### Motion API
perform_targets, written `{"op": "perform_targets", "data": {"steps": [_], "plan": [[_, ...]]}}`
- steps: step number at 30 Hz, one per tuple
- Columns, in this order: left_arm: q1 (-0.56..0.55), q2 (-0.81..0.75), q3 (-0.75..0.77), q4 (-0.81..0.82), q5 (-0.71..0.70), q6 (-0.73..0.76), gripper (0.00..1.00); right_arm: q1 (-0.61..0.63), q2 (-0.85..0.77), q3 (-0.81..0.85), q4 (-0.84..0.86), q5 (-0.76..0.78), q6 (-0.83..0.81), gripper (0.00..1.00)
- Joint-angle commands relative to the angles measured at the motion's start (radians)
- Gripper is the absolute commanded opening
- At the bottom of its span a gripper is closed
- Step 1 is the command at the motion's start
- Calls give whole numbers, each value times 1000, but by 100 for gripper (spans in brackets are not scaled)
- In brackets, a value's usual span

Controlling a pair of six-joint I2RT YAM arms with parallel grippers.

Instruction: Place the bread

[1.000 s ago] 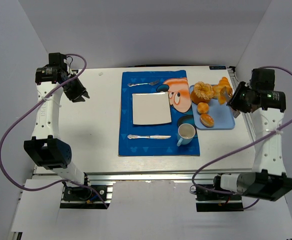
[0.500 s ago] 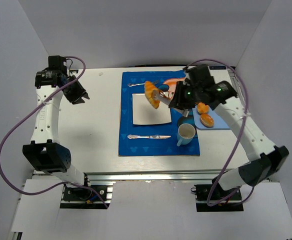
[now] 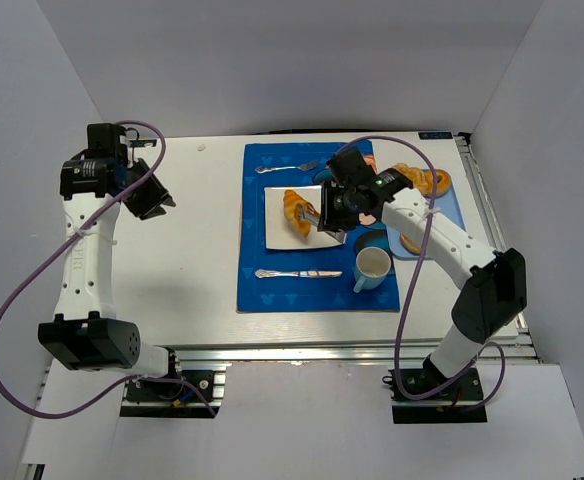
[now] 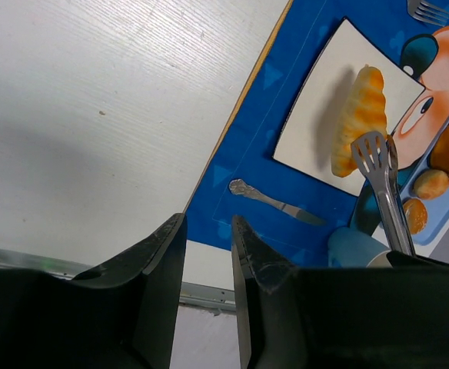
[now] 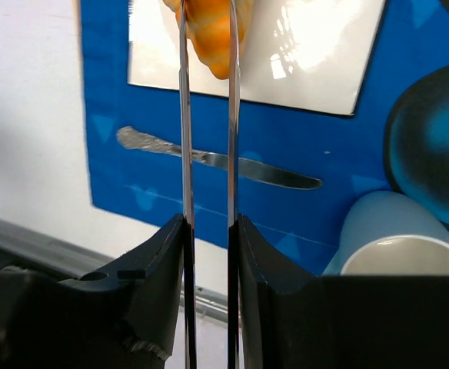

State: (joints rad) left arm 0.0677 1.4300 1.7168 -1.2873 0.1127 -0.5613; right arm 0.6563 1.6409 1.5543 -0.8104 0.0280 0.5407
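Tongs [image 5: 184, 115] are held between the fingers of the right gripper [image 5: 207, 231], which is closed tight on their handle end so that the two thin blades run straight ahead of it, narrowly parted. At the far tips of those blades the croissant [image 5: 209, 31] is pinched, golden-orange and ridged, over the white square plate [image 5: 309, 54]; whether it already touches the plate or hangs just above it cannot be told, though a soft shadow is cast on the plate beside it in the left wrist view. Beneath the blades, between gripper and plate, a knife [image 5: 232, 160] is seen lying crosswise on the blue placemat [image 5: 105, 115], and just beside the gripper, on the right of its wrist view, a pale blue cup [image 5: 394, 246] is stood upright on the same placemat. Past the plate a fork [image 3: 287, 168] is laid on the placemat. Behind the right gripper's arm a blue tray [image 3: 459, 205] with round buns [image 4: 430, 183] is found. Well apart on the other side, the left gripper [image 4: 207, 223] is held above the bare white table [image 3: 192, 250], its fingers set a narrow gap apart with nothing between them, and the placemat's edge is seen ahead of it.
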Motion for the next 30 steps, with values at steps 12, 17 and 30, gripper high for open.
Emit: {"op": "perform_targets", "data": {"steps": [12,17,30], "plan": [[-6,-49,-14,-17,-16,-6,42,60,39,47,17,125,-47,56],[-6,-46,-13,-15,-18,-6,42,68,34,70,-10,156,-48,58],[-6,-31,-10,-26,-60,-8,42,115,-18,194,-90,185,-67,55]]}}
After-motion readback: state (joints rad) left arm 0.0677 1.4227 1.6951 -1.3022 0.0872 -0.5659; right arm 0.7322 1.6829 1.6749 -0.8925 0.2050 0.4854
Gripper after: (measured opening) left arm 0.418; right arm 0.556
